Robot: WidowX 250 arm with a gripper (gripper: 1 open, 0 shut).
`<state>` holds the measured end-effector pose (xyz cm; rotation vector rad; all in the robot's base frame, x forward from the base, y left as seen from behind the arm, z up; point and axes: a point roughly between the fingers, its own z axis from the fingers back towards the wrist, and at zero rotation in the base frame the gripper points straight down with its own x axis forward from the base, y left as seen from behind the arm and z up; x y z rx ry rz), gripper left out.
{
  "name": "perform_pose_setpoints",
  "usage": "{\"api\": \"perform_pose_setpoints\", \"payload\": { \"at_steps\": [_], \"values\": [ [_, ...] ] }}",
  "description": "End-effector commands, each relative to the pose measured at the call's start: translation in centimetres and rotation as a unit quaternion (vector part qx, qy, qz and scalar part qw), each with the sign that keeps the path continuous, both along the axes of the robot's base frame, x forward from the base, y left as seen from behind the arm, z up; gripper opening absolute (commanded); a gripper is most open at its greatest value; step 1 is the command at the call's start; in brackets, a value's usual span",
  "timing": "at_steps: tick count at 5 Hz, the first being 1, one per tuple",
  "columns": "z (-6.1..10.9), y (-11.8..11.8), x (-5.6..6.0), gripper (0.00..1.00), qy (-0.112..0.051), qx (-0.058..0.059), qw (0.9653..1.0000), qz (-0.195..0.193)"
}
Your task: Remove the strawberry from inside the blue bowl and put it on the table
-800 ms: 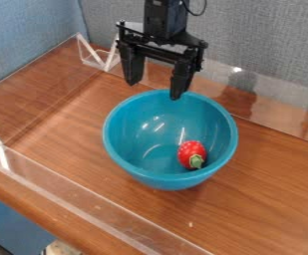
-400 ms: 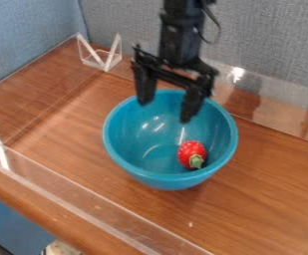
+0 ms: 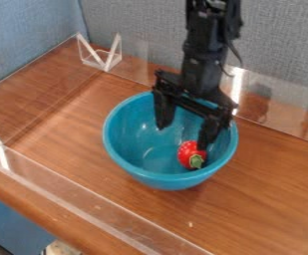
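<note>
One wide-open gripper (image 3: 187, 121) hangs over the blue bowl (image 3: 133, 157), empty.

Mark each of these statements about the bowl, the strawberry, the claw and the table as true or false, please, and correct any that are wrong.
1. The strawberry lies inside the blue bowl. True.
2. The claw is shut. False: its fingers are spread wide apart.
3. The bowl is tipped over on its side. False: it stands upright on the table.
4. The strawberry is red. True.
5. The claw is off to one side, well away from the bowl. False: it is at the bowl, with its fingers reaching over the opening.
</note>
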<state>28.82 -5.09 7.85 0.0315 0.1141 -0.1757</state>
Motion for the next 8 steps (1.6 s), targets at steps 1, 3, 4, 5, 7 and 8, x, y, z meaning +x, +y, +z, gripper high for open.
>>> {"api": "perform_pose_setpoints", "payload": {
  "at_steps": [1, 3, 4, 5, 7, 8],
  "values": [
    [-0.4, -0.4, 0.7, 1.00, -0.014, 0.002, 0.9999, -0.004],
    [-2.2, -0.7, 1.2, 0.00, -0.008, 0.014, 0.9999, -0.003],
    [-2.2, -0.8, 1.0, 0.00, -0.011, 0.015, 0.9998, -0.010],
    [-2.1, -0.9, 0.8, 0.00, -0.013, 0.014, 0.9997, -0.017],
    [-2.0, -1.2, 0.4, 0.00, -0.020, 0.012, 0.9992, -0.032],
    [-1.9, -1.3, 0.2, 0.00, -0.024, 0.010, 0.9989, -0.038]
  ]
}}
